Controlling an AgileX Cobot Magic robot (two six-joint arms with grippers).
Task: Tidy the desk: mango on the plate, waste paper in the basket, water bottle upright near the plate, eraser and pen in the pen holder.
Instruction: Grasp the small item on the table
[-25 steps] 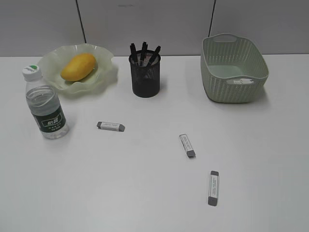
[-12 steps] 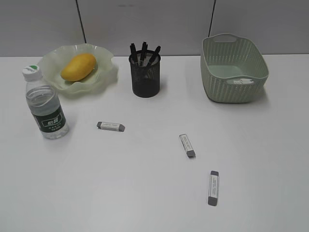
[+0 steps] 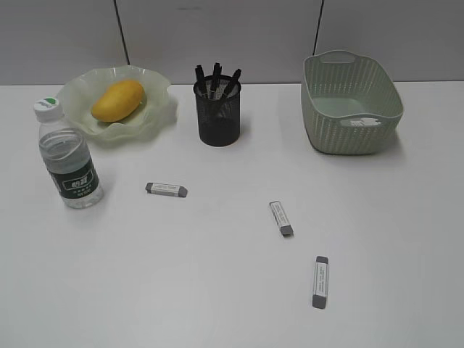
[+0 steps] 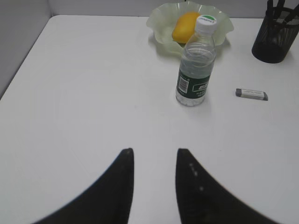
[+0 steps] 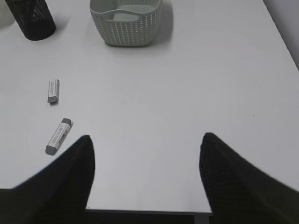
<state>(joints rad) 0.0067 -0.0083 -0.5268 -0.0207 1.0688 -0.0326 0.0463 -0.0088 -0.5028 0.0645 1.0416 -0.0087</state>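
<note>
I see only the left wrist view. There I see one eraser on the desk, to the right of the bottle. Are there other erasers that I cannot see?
Observer: Yes, two more lie flat on the desk: the middle eraser and the near eraser, apart from each other.
Operator: Is the right pincer holding something?
Observer: No, the right pincer is open and empty.
Operator: And where does the basket stand?
Observer: The basket stands upright at the far right of the exterior view, to the right of the pen holder.
</note>
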